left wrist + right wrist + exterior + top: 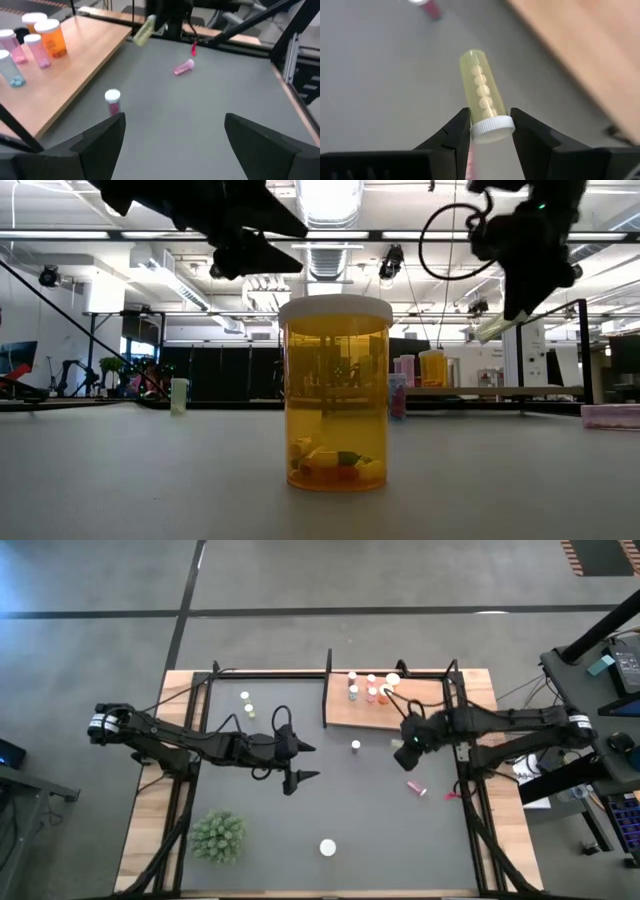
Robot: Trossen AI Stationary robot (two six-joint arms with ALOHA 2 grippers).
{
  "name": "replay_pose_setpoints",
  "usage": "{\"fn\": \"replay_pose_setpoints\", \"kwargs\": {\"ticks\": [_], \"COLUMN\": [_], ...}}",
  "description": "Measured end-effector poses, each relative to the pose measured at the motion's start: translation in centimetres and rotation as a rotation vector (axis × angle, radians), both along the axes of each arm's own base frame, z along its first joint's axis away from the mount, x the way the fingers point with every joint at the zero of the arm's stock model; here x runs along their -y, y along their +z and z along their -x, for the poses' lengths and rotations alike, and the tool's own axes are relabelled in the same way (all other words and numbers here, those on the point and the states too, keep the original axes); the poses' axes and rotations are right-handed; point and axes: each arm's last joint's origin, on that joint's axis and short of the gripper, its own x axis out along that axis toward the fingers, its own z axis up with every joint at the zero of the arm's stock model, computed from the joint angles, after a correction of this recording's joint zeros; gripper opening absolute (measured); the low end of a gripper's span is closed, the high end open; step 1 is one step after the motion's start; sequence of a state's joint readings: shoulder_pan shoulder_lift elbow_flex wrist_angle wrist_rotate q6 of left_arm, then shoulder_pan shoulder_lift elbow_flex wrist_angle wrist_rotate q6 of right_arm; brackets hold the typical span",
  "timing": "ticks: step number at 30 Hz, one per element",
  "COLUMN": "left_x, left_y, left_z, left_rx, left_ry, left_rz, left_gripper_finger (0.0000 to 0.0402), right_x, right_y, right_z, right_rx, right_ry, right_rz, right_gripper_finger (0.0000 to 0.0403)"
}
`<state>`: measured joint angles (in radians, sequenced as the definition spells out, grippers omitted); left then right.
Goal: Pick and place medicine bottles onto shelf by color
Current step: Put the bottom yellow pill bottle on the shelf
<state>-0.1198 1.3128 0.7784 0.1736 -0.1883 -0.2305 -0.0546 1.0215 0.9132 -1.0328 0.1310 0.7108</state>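
Observation:
My right gripper [490,119] is shut on a yellow-green medicine bottle [480,85] with a white cap, in the air over the dark mat just in front of the shelf [400,710]. The shelf, a light wooden board at the far right, carries several orange, pink and white bottles [371,687] standing upright. A pink bottle [356,746] stands on the mat near the shelf, and another [416,787] lies on its side. An orange bottle [335,395] stands near the front edge. My left gripper [304,762] hovers open over the mat's middle, holding nothing. My right gripper pinches the yellow-green bottle between its two fingers at the cap end [492,129]. The fingers slant downward, and the bottle lies along them with its bottom pointing out past the fingertips. The bottle [495,328] is lifted clear of the mat and tilted.
Two yellow-green bottles [247,705] stand at the mat's far left. A spiky green plant [218,837] sits at the near left. A small red thing [450,797] lies by the right frame post. Black posts [328,670] rise at the shelf's edges.

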Motion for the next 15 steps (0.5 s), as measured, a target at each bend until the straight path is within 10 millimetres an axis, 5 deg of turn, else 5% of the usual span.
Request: {"fn": "replay_pose_setpoints", "kwargs": {"ticks": [9,15], "left_x": [0.0,0.1], "left_y": [0.1,-0.5], "left_z": [-0.2,-0.5], "left_rx": [0.019,-0.002], "left_ry": [0.0,0.0], "left_rz": [0.002,0.0], "left_gripper_finger": [0.0325,0.0325], "right_x": [4.6,5.7], "right_y": [1.3,1.1], "right_z": [-1.5,-3.2], "right_rx": [-0.3,-0.488], "right_ry": [-0.019,-0.02], "right_rz": [-0.009,-0.065], "right_gripper_finger": [0.012,0.0125]}}
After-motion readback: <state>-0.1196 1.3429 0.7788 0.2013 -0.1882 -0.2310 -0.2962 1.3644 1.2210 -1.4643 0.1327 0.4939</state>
